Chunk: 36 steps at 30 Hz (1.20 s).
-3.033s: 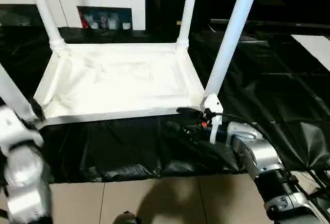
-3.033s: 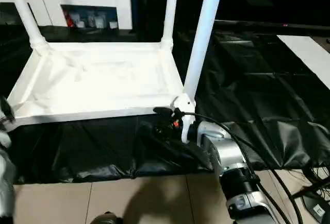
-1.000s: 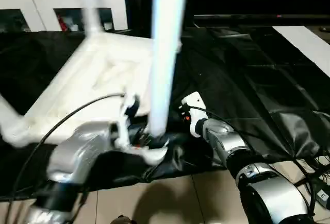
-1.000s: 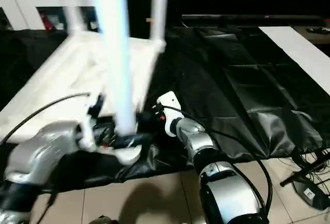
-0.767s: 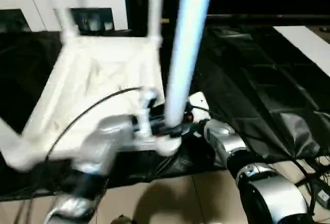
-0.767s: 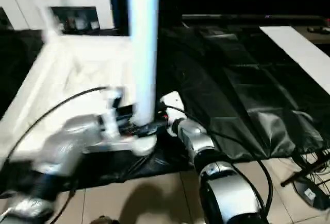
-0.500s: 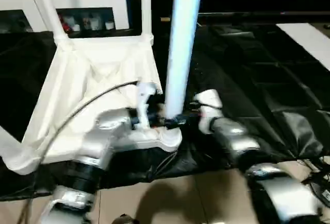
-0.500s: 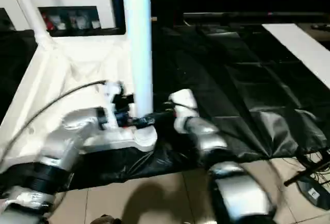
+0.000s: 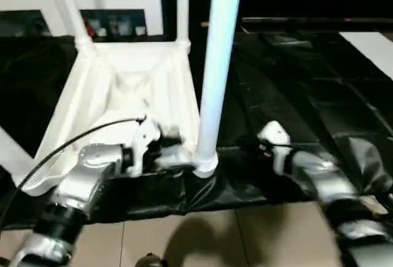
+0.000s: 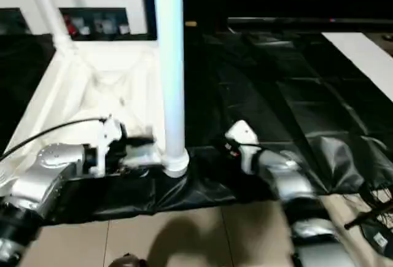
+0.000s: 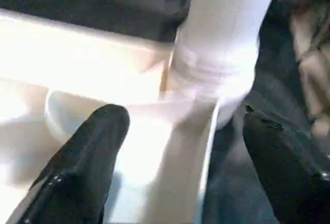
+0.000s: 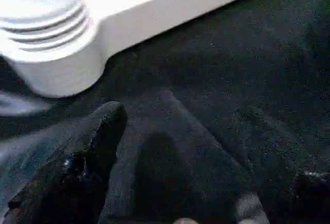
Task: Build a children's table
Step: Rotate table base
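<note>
Straddling the near corner socket (image 11: 211, 87) of the children's table (image 9: 132, 89), the left gripper (image 11: 180, 147) has its black fingers (image 11: 85, 157) spread, one inside the rim and one outside, clasping nothing. Half a second ago the right gripper (image 9: 253, 150) crowded that same leg (image 9: 218, 64); now it has pulled away over the black sheet (image 9: 295, 89), jaws apart and empty. The table lies upside down, legs up, so that leg probably counts as seated.
</note>
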Available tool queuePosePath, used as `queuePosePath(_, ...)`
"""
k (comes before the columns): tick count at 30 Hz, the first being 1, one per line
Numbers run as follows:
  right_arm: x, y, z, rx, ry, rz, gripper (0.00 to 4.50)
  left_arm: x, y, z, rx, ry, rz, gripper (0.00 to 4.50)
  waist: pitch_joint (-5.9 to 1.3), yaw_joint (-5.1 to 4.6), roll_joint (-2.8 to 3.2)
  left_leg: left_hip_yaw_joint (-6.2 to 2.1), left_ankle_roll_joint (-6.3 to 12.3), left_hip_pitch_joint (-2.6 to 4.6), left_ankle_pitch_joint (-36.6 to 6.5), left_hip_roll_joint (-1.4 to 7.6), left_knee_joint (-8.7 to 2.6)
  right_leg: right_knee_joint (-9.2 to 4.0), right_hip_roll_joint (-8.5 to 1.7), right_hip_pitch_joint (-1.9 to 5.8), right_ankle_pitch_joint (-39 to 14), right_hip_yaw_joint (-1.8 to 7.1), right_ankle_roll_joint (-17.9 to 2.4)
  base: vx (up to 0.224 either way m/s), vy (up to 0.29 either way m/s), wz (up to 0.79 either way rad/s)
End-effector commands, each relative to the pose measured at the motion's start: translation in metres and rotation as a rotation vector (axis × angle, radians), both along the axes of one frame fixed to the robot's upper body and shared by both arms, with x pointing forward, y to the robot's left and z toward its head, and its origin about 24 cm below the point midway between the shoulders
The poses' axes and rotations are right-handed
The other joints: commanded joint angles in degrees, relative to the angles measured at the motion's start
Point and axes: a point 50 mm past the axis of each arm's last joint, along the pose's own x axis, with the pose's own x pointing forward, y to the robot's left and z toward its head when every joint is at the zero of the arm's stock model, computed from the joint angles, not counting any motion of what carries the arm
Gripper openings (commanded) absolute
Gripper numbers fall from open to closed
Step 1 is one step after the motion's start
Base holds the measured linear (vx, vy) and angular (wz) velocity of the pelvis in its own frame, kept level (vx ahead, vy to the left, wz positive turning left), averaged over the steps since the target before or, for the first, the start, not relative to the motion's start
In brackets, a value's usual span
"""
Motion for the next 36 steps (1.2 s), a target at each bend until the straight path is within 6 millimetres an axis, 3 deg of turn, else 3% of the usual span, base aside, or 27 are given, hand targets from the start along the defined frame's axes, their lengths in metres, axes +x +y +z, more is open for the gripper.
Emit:
queuePosePath(1,-0.002,0.003,0.003,0.011,0.009,0.034,4.01,0.002,0.004,-0.001,0.044,0.006,0.004,3.74,-3.82,0.15,0.37,-1.31,1.22,1.49,-12.2,2.84,-4.3,-3.92,-4.14,2.24,-5.4,2.75,-13.4,0.0,0.0,0.0)
queuePosePath(5,-0.012,0.001,0.013,0.008,0.063,0.132,4.27,0.003,0.007,0.0,0.056,-0.002,-0.071,3.53,-3.7,0.39,0.31,-1.37,1.5,1.39,-12.2,2.82,-4.31,-4.17,-4.18,2.23,-6.1,2.76,-13.5,0.0,0.0,0.0)
queuePosePath(7,-0.016,0.003,0.017,0.011,0.078,0.163,4.48,0.005,0.009,0.0,0.064,-0.002,-0.081,3.32,-3.78,0.48,0.6,-1.44,1.48,1.37,-12.2,2.82,-4.31,-4.05,-4.14,2.24,-5.6,2.71,-13.7,0.0,0.0,0.0)
queuePosePath(10,-0.018,0.005,0.021,0.012,0.086,0.191,4.5,0.007,0.011,0.0,0.072,0.013,-0.097,3.27,-3.79,0.56,0.41,-1.42,1.16,1.49,-12.5,2.85,-4.32,-4.02,-4.26,2.18,-6.0,2.73,-13.7,0.0,0.0,0.0)
queuePosePath(11,-0.017,0.005,0.023,0.011,0.085,0.195,4.5,0.008,0.013,0.0,0.076,0.016,-0.098,2.97,-3.84,0.57,0.21,-1.43,1.12,1.46,-12.4,2.91,-4.31,-3.99,-4.34,2.21,-5.8,2.74,-13.8,0.0,0.0,0.0)
queuePosePath(18,-0.021,0.009,0.028,0.02,0.12,0.235,4.5,0.007,0.02,-0.001,0.069,0.112,-0.127,2.49,-4.0,0.76,0.33,-1.3,1.88,1.36,-9.6,2.81,-4.0,-3.57,-4.35,2.22,-2.3,2.64,-15.0,0.0,0.0,0.0)
queuePosePath(25,-0.022,0.011,0.03,0.023,0.126,0.236,4.5,0.007,0.024,-0.005,0.092,0.152,-0.12,1.98,-3.86,0.7,0.35,-1.39,0.77,1.44,-11.4,2.87,-4.2,-3.84,-4.5,2.19,-5.0,2.68,-14.6,0.0,0.0,0.0)
queuePosePath(33,-0.023,0.014,0.03,0.029,0.141,0.234,4.5,0.005,0.025,-0.007,0.095,0.205,-0.14,1.47,-4.06,0.76,0.71,-1.42,0.94,1.36,-10.1,2.86,-4.0,-3.44,-4.52,2.3,-1.9,2.63,-15.4,0.0,0.0,0.0)
queuePosePath(36,-0.023,0.015,0.03,0.03,0.143,0.234,4.5,0.004,0.026,-0.007,0.093,0.218,-0.14,1.12,-4.0,0.73,0.59,-1.38,0.86,1.43,-11.0,2.84,-4.05,-3.63,-4.52,2.29,-3.1,2.62,-15.3,0.0,0.0,0.0)
